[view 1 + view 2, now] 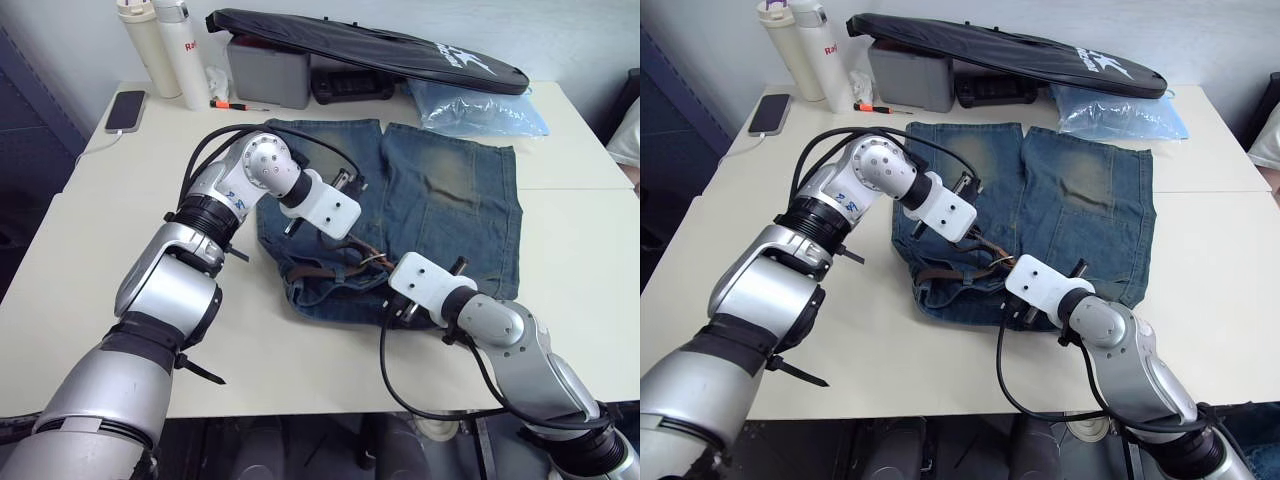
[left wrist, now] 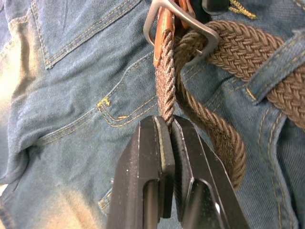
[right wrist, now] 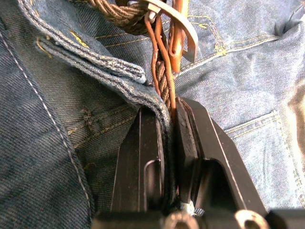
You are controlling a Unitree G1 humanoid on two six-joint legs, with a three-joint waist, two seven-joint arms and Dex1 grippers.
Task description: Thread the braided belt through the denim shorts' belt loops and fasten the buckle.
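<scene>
The blue washed denim shorts (image 1: 440, 215) lie flat on the pale table (image 1: 90, 300), and the dark brown braided belt (image 2: 228, 52) runs along their near waistband, with its silver rectangular metal buckle (image 2: 183, 21) between the two arms. The left gripper (image 2: 167, 138) is pinched closed on the braided strap just short of the buckle, while the right gripper (image 3: 169, 138) is clamped on the belt's end together with a fold of the waistband. To fasten cleanly, I judge the right should hold the buckle steady and flat while the left feeds the strap straight through the frame, without dragging the denim along.

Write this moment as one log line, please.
left gripper: shut on braided belt | right gripper: shut on belt | buckle: unfastened | denim shorts: on table
</scene>
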